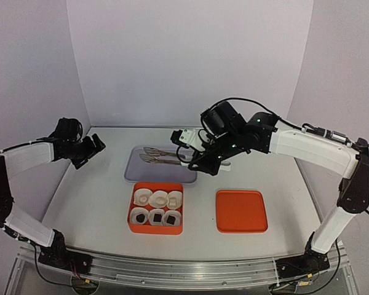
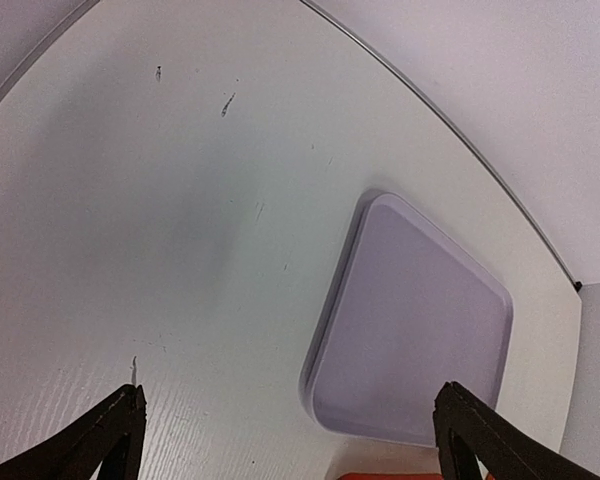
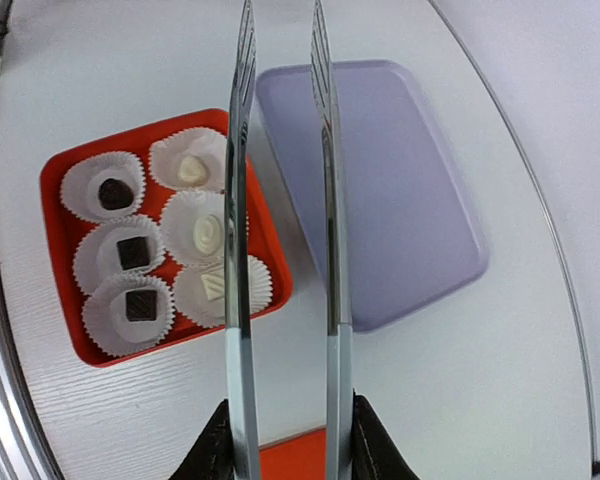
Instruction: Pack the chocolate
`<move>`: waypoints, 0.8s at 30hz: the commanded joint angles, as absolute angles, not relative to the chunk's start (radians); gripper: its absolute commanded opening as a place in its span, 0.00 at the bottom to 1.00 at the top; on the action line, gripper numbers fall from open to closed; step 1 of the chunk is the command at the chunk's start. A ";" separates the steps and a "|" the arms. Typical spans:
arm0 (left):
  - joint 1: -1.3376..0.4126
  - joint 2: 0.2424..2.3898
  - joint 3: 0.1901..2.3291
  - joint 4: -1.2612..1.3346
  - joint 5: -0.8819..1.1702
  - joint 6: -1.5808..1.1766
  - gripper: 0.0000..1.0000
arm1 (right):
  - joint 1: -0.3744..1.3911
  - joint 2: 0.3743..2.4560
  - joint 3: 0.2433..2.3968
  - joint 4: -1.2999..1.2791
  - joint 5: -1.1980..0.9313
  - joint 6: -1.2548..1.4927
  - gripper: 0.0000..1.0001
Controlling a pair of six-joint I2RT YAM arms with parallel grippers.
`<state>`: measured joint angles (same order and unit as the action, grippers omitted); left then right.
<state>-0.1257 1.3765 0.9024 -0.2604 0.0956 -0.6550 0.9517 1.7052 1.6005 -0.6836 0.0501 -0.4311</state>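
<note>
- Left gripper (image 1: 93,147): raised above the far-left part of the white table (image 1: 86,203), jaws spread wide, nothing between them.
- Lavender tray (image 1: 138,173): flat on the table, just behind the orange box (image 1: 155,229).
- The chocolate (image 3: 132,252): six pieces in the orange box, one per white paper cup (image 3: 80,180). Three dark pieces sit in the near row, three cream-white in the far row.
- Metal tongs (image 1: 163,158): held out over the lavender tray, tips apart and empty.
- Right gripper (image 1: 197,161): clamped on the handle end of the tongs.
- Orange lid (image 1: 241,211): flat on the table, right of the box, apart from it.
</note>
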 commanded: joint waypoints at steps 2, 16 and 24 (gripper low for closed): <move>-0.128 1.380 0.919 -0.218 0.114 -0.662 1.00 | 0.857 1.707 1.589 -0.558 0.333 -0.184 0.29; -0.129 1.373 0.924 -0.246 0.095 -0.670 1.00 | 0.528 1.951 1.639 -0.510 0.465 0.267 0.29; -0.129 1.364 0.919 -0.252 0.082 -0.672 1.00 | 0.489 2.089 1.677 -0.511 0.464 0.381 0.30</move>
